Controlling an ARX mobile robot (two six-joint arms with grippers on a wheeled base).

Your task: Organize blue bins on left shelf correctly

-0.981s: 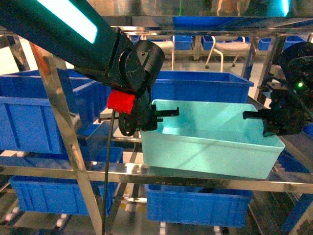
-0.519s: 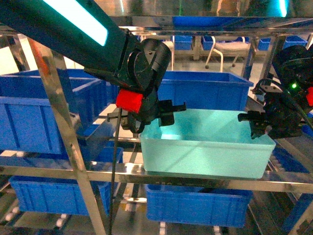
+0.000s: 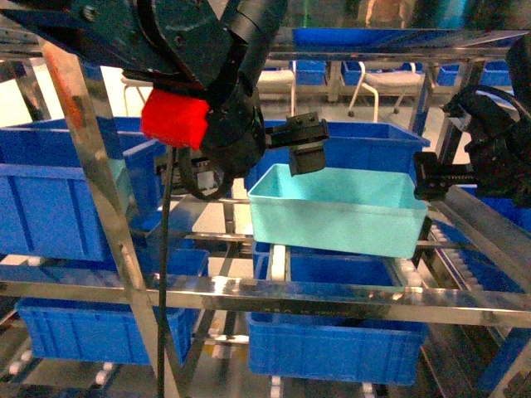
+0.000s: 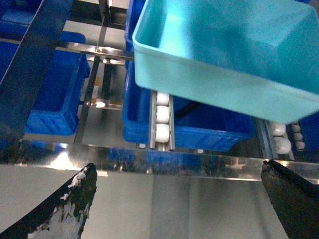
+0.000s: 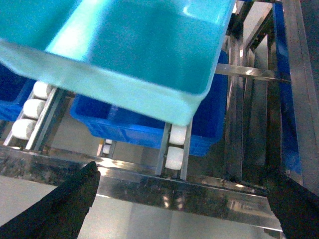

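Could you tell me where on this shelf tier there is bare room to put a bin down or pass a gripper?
Free: the roller tracks between the front rail and the pale turquoise tub, and the tracks at far right. Crowded: royal-blue crates left and behind the tub. Left gripper hangs by its near-left corner, right gripper beside its right end.

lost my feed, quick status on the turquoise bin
Both end effectors open, clear of bin. Turquoise bin on middle shelf rollers, back from front rail. Nothing blocking.
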